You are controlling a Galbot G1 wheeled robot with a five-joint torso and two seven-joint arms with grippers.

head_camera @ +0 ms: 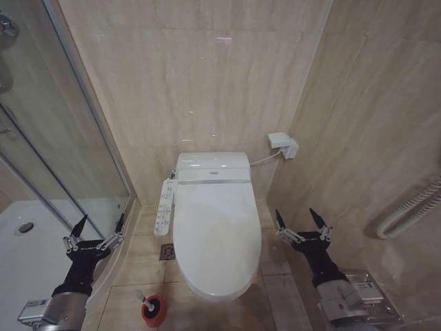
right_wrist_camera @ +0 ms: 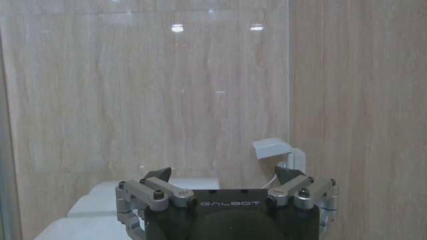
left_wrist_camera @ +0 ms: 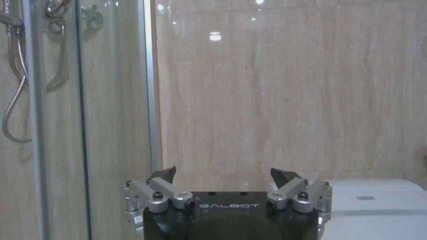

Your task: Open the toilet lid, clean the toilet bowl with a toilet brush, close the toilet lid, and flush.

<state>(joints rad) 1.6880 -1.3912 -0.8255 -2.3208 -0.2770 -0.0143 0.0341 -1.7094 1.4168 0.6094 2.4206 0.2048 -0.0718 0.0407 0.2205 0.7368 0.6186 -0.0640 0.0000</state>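
In the head view the toilet lid lies shut over the toilet, hiding the toilet bowl. The toilet brush stands with its white handle up in a red holder cup on the floor left of the toilet's front. My left gripper hangs open to the left of the toilet, above the shower edge, and in the left wrist view the left gripper faces the back wall. On the toilet's right side my right gripper is open, and the right wrist view has the right gripper pointing at the wall.
A glass shower enclosure with a white tray stands at the left. A side control panel sticks out along the toilet's left. A wall socket box and a coiled cord are on the right. A floor drain lies beside the toilet.
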